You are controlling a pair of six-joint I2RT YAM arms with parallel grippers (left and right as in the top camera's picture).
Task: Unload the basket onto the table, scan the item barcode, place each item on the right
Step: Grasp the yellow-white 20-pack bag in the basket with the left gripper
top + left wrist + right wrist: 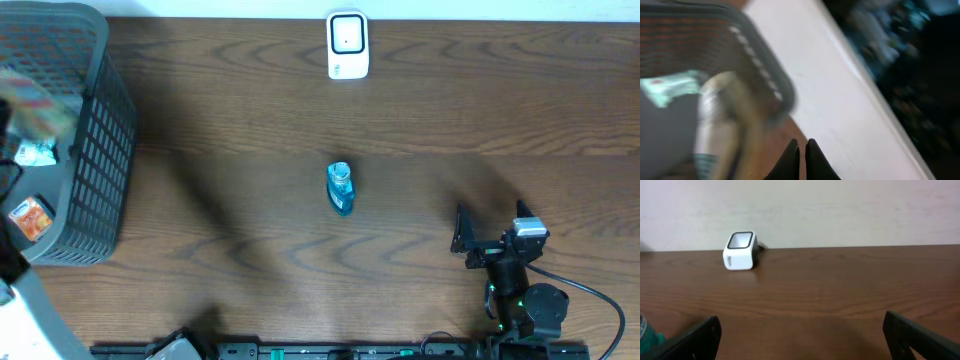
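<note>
We have the right end effector [490,225] spread, the left end effector [802,152] pressed together; an off-centre grasp could knock the bottle [340,187] away.

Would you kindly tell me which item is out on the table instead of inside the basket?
The small blue bottle, alone mid-table below the white scanner; the other items sit in the grey basket.

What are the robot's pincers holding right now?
Nothing. The right pincer stands wide open and empty; the left pincer is shut with nothing between its tips.
</note>
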